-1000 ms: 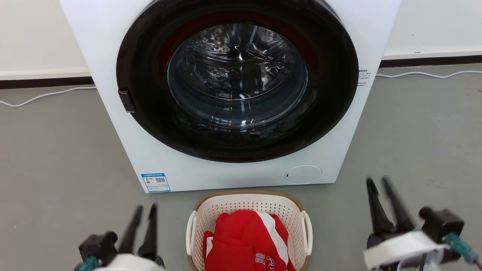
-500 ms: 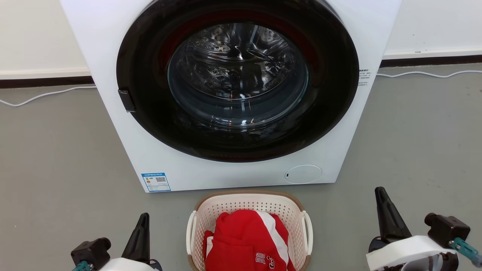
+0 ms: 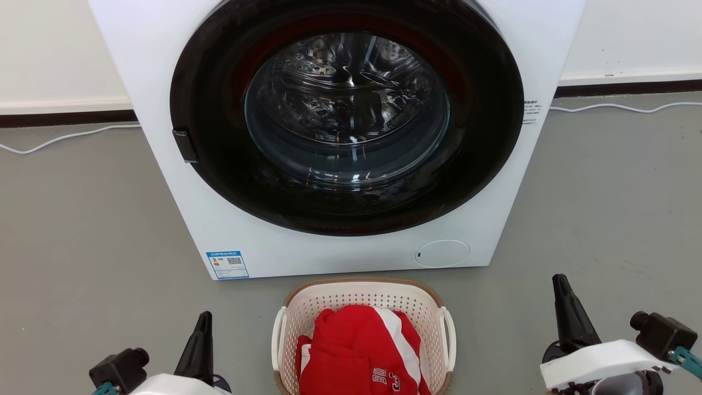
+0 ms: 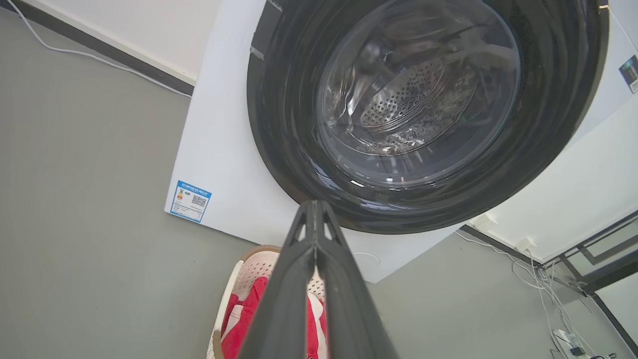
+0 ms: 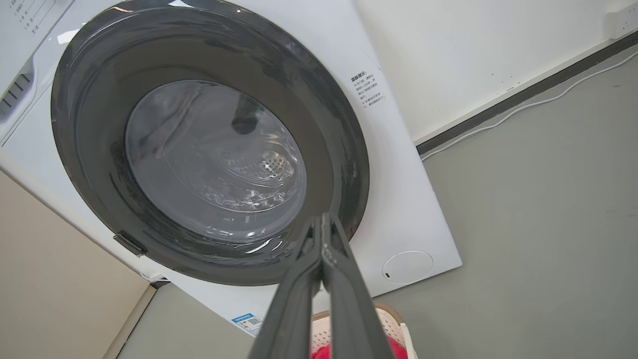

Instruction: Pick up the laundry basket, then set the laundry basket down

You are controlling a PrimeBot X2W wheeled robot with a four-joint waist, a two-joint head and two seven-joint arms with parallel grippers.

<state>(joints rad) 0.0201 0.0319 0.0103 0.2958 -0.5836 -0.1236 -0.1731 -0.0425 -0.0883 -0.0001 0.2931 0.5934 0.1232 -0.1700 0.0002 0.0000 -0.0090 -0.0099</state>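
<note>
The laundry basket [image 3: 362, 299] stands on the grey floor right in front of the washing machine, cream-white and perforated, with a tan rim and white loop handles on both sides. A red and white garment [image 3: 359, 351] lies inside it. My left gripper [image 3: 204, 321] is shut and empty, off to the basket's left. My right gripper [image 3: 560, 282] is shut and empty too, well to the basket's right. In the left wrist view the shut fingers [image 4: 314, 209] cover part of the basket [image 4: 249, 271]. The basket's rim [image 5: 394, 316] peeks beside the shut right fingers [image 5: 324, 222].
A big white washing machine [image 3: 230, 230] with a dark round glass door [image 3: 345, 115] fills the back, door closed. White cables [image 3: 55, 140] run along the wall base on both sides. Grey floor spreads left and right of the basket. More cables [image 4: 548, 284] lie beyond.
Both grippers went from open to shut and both have sunk a little lower in the head view. The basket has stayed where it was.
</note>
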